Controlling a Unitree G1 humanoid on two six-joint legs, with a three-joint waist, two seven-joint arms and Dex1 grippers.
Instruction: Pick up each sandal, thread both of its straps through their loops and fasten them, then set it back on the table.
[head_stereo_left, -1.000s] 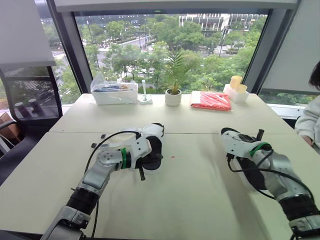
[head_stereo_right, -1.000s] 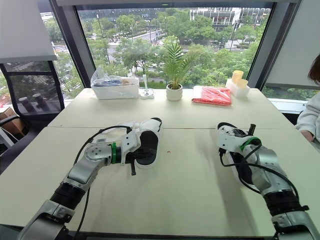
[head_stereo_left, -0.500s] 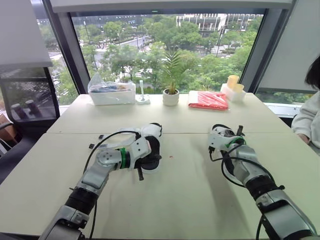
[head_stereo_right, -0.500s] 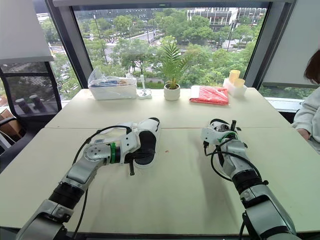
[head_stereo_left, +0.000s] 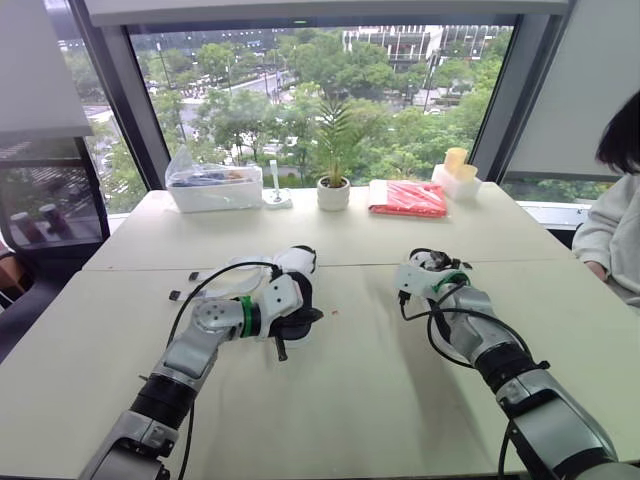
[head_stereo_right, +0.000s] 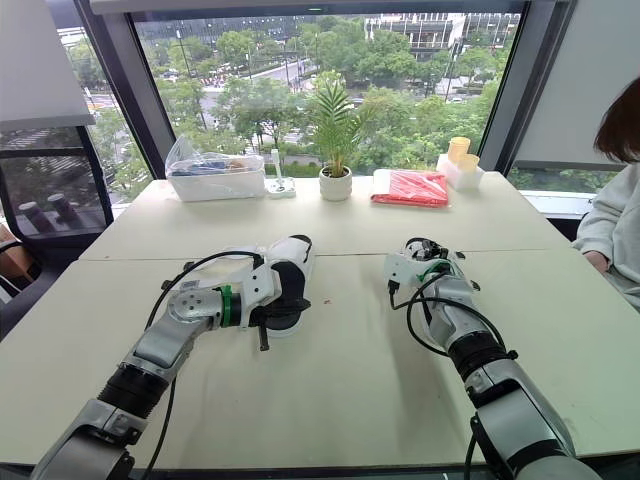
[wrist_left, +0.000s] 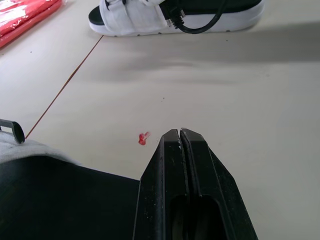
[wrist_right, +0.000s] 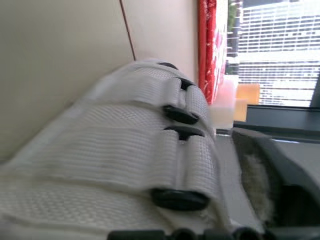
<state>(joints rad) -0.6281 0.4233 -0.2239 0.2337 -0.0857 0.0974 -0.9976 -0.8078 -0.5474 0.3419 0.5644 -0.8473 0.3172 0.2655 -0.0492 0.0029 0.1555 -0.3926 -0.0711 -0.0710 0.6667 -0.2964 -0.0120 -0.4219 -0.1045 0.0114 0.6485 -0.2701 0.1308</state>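
Resting low: my left gripper (wrist_left: 180, 134) hovers just above the table (head_stereo_left: 350, 400), clenched on nothing, its two black fingers pressed flat together.
Left sandal place: the left sandal (head_stereo_right: 288, 275), white with a black footbed, lies flat near the seam across the middle of the table, just beside my left wrist. Its straps lie open to the left, past my arm.
Right gripper: my right gripper (head_stereo_left: 432, 268) is down at the right sandal (wrist_left: 135, 17), near the same seam. I cannot tell whether it grasps the sandal or has let go.
Right sandal place: it sits sole down on the table, with my arm's black cable (wrist_left: 200, 27) draped over it.
Straps: two white straps (wrist_right: 150, 150) each fold back through a black loop (wrist_right: 180, 199), so I judge this sandal fastened.
Reason for the pose: I judge this sandal is set down as finished, and my left gripper waits shut beside the other one.
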